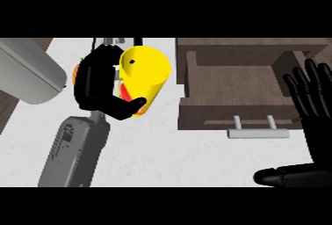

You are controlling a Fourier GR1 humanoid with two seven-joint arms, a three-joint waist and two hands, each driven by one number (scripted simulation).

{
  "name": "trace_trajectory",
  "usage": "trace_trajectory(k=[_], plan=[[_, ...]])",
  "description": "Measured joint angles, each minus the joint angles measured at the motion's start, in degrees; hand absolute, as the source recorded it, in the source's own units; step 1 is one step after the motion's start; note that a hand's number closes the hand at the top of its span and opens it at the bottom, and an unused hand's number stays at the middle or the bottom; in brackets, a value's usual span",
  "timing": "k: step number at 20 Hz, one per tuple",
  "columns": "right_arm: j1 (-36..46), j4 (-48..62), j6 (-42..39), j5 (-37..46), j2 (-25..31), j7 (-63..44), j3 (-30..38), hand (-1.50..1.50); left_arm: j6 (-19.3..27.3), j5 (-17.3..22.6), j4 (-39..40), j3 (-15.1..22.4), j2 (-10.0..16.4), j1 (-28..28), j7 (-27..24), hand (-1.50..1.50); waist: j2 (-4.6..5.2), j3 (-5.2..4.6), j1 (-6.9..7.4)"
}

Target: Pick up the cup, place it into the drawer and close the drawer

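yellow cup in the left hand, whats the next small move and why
Probably swing the yellow cup rightward over the open drawer. The left hand is curled round it, and the cup sits just left of the drawer's wall, not yet above the inside. The right hand rests open at the view's right edge.

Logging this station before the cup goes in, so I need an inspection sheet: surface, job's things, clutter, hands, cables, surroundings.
Surface: pale mottled counter.
Job's things: yellow cup in the left hand, left of the drawer; drawer open, nothing seen inside, handle toward the robot.
Clutter: orange and green patches behind the left hand, not identifiable.
Hands: left hand curled round the cup; right hand open, fingers up, resting at the view's right edge.
Cables: nothing seen.
Surroundings: grey rounded object at upper left, kind unclear.
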State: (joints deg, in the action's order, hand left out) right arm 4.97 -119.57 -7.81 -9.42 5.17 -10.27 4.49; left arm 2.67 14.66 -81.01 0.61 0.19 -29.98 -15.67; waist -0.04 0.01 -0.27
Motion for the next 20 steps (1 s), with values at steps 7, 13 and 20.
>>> trace_trajectory(k=[7,13,20], plan=[[0.22,1.82,0.08,1.62,-0.58,1.58,-1.01,-1.5,5.26,-1.74,5.84,0.16,0.54,-11.56,4.16,1.5,0.07,0.0,-0.16],[-0.16,1.99,-0.43,0.88,-0.19,1.52,-0.35,-1.5,7.95,-2.41,12.06,0.6,0.4,-19.77,6.41,1.5,0.1,0.0,-0.32],[0.51,3.5,-1.16,0.59,0.6,2.86,0.88,-1.5,13.3,-1.57,22.21,4.56,-0.07,-27.68,6.05,1.5,0.19,0.02,-0.71]])
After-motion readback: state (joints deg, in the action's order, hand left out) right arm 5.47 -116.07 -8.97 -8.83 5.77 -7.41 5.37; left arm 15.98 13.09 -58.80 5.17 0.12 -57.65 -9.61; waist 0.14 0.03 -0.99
